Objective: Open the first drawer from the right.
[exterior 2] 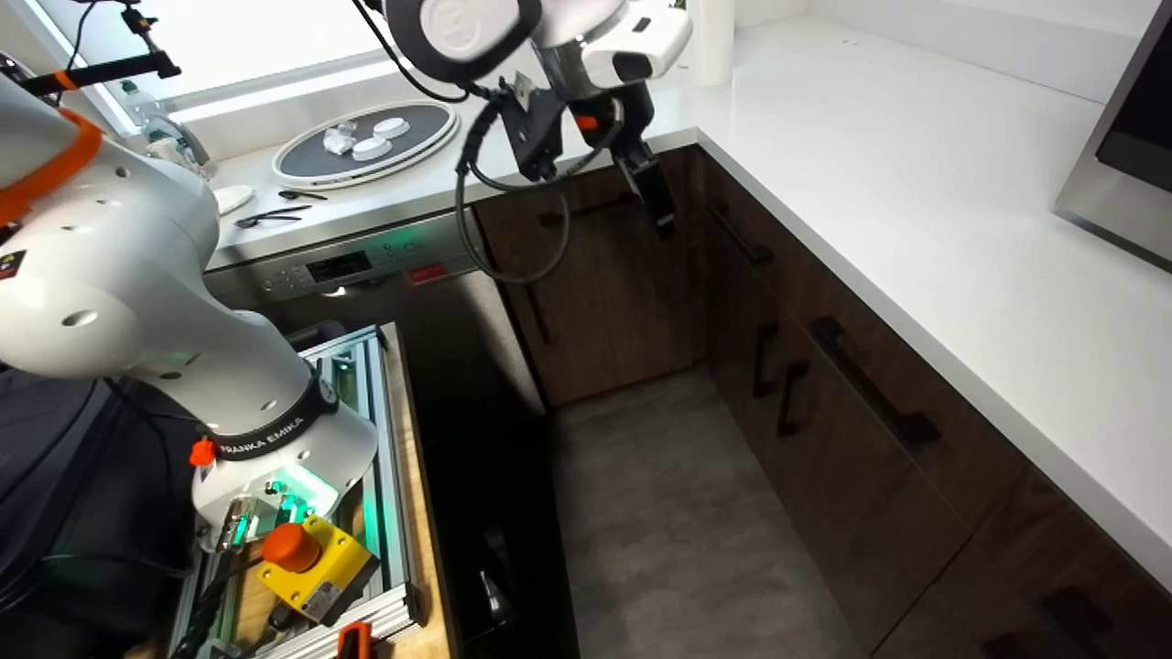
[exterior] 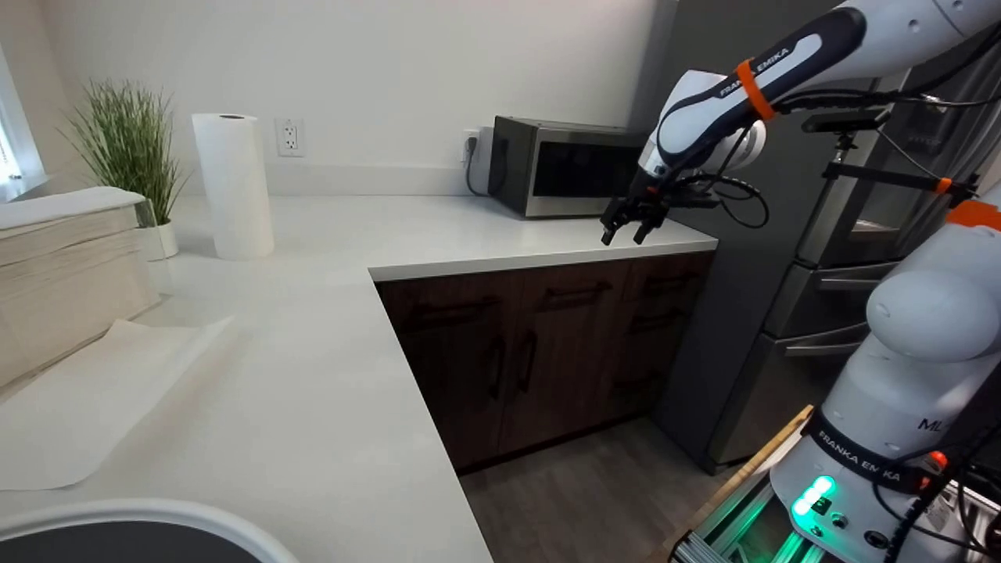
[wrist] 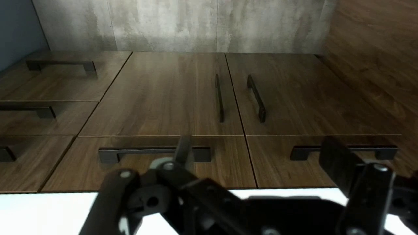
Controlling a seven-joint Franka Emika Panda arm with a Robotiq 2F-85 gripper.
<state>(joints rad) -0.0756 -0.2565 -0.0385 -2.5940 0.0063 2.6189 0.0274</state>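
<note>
The wrist view shows 5 drawer fronts (wrist: 138, 160), all seated flush as far as can be made out, so I judge that no part of the opening is done. Counting as an exterior view stands, the 1st drawer from the right (exterior: 666, 277) is the top front just beside the refrigerator (exterior: 735, 313); the task names no level, so this is my reading. Its handle (wrist: 6, 154), partly cut off in the wrist view, is the upper handle nearest the refrigerator, and nothing touches it. The gripper (wrist: 258, 143), fingers (wrist: 341, 166) spread and holding nothing, hangs farther from the refrigerator than that handle does. What is left, by my judgement, is the whole job: travel toward the refrigerator, line up with the handle, clamp it, then draw the drawer out.
</note>
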